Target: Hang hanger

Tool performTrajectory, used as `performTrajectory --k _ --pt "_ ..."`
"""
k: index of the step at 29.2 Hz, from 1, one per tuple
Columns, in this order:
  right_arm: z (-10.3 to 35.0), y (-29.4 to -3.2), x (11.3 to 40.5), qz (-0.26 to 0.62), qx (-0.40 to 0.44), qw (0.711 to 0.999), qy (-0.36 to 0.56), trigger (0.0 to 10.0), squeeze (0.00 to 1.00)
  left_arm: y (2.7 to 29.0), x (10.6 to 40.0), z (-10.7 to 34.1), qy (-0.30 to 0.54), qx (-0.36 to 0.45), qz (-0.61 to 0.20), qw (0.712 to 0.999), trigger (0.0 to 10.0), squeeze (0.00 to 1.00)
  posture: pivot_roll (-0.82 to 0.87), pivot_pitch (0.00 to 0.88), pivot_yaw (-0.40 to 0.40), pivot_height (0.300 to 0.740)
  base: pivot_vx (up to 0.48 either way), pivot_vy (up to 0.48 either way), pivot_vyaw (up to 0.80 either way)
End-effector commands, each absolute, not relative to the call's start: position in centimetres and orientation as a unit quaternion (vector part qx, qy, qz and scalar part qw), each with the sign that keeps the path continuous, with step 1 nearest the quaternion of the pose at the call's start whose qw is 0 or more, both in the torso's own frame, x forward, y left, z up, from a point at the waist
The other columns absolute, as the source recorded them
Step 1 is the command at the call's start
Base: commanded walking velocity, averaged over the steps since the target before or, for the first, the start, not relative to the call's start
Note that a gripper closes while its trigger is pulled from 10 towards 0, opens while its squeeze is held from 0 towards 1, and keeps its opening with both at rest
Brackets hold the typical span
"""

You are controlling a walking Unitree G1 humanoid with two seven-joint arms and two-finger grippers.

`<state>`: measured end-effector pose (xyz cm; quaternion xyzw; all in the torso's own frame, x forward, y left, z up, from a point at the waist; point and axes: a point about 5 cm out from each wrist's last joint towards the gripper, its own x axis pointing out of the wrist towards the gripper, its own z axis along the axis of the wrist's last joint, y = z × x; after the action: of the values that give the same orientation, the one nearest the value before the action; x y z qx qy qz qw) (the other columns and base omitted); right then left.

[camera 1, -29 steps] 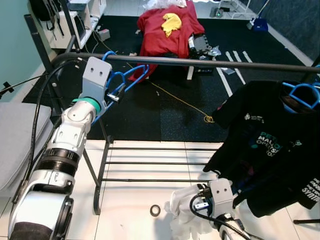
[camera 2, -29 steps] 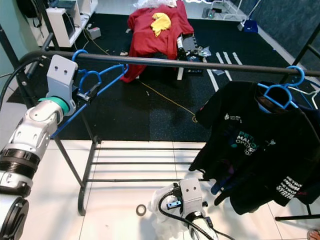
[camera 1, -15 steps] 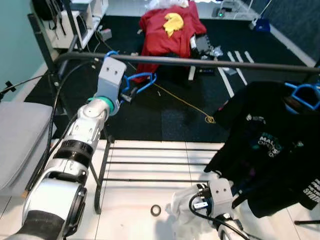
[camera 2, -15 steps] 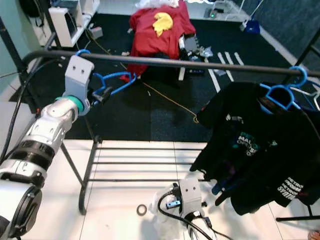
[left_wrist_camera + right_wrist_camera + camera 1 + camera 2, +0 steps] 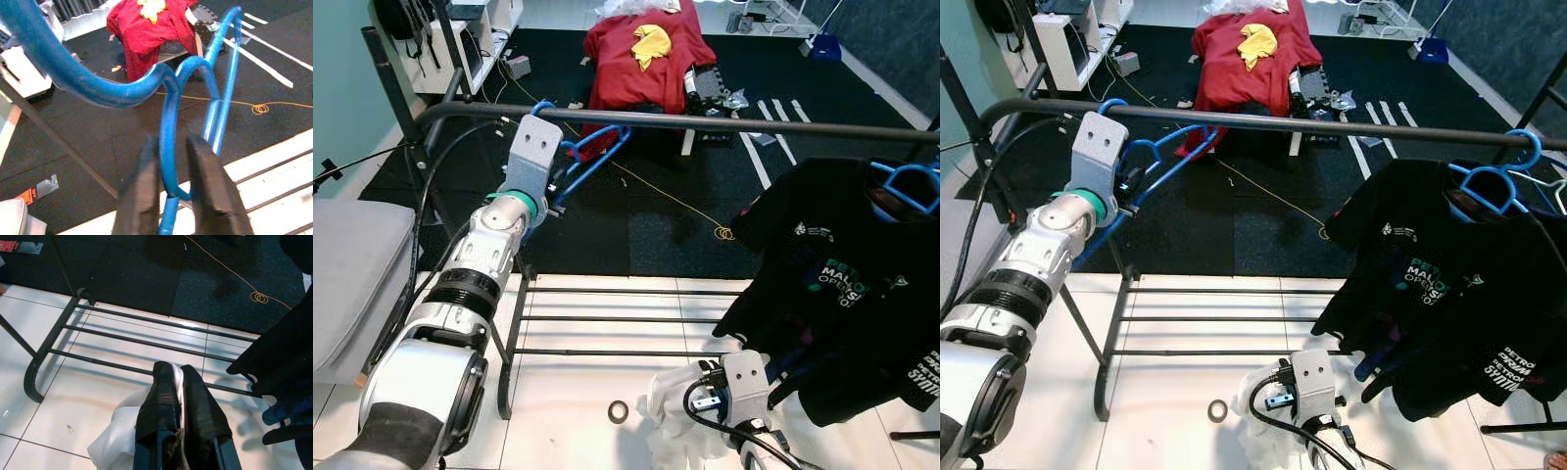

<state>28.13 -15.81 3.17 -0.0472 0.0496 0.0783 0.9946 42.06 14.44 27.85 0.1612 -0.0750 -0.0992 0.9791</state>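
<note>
One rail (image 5: pixel 724 122); left end effector (image 5: pixel 168 183) grips blue hanger (image 5: pixel 166 103).

the hanger (image 5: pixel 590 157) hooks over the rail (image 5: pixel 705 121) at its left end, with the left gripper (image 5: pixel 168 196) on it; a shirt (image 5: pixel 842 284) hangs at right, tape roll (image 5: pixel 618 412) on the floor below.

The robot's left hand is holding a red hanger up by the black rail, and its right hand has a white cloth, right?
Not quite: the hanger is blue, not red, as the left wrist view shows. The rest holds: the left hand grips it up by the black rail, and the right hand has a white cloth.
</note>
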Motion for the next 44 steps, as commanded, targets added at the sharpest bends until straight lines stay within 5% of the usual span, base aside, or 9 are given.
performTrajectory --k 1,13,14,23,25,39,44 --pt "2.8 -15.9 27.9 0.077 -0.047 0.994 0.055 10.0 0.00 14.0 42.1 27.4 -0.067 0.170 -0.113 0.977 0.0 0.00 -0.16 0.171 0.070 0.740 0.000 0.000 0.00" --pt "3.1 -16.0 27.8 0.075 -0.048 0.995 0.049 10.0 0.00 12.9 41.9 28.7 -0.090 0.126 -0.150 0.976 0.0 0.00 -0.17 0.170 0.072 0.740 0.000 0.000 0.00" --pt "3.2 -16.0 27.9 0.075 -0.047 0.995 0.045 10.0 0.00 12.6 41.7 29.1 -0.094 0.100 -0.162 0.977 10.0 0.00 -0.17 0.170 0.073 0.740 0.000 0.000 0.00" --pt "4.6 -15.8 28.4 0.079 -0.043 0.996 0.016 10.0 0.00 11.9 39.0 29.6 -0.091 0.010 -0.246 0.965 10.0 0.00 -0.16 0.168 0.077 0.740 0.000 0.000 0.00" --pt "5.0 -15.8 28.4 0.088 -0.044 0.995 0.007 10.0 0.00 11.7 37.1 27.2 -0.080 0.093 -0.272 0.954 10.0 0.00 -0.15 0.168 0.074 0.740 0.000 0.000 0.00" --pt "7.0 -16.6 27.5 0.204 -0.162 0.965 -0.013 10.0 0.00 11.3 33.0 21.0 -0.055 0.168 -0.320 0.931 10.0 0.00 -0.14 0.178 0.060 0.740 0.000 0.000 0.00" --pt "14.9 -20.5 29.7 0.168 -0.191 0.962 -0.100 10.0 0.00 11.2 29.1 17.8 0.004 0.177 -0.388 0.905 10.0 0.00 -0.16 0.187 0.070 0.740 0.000 0.000 0.00"
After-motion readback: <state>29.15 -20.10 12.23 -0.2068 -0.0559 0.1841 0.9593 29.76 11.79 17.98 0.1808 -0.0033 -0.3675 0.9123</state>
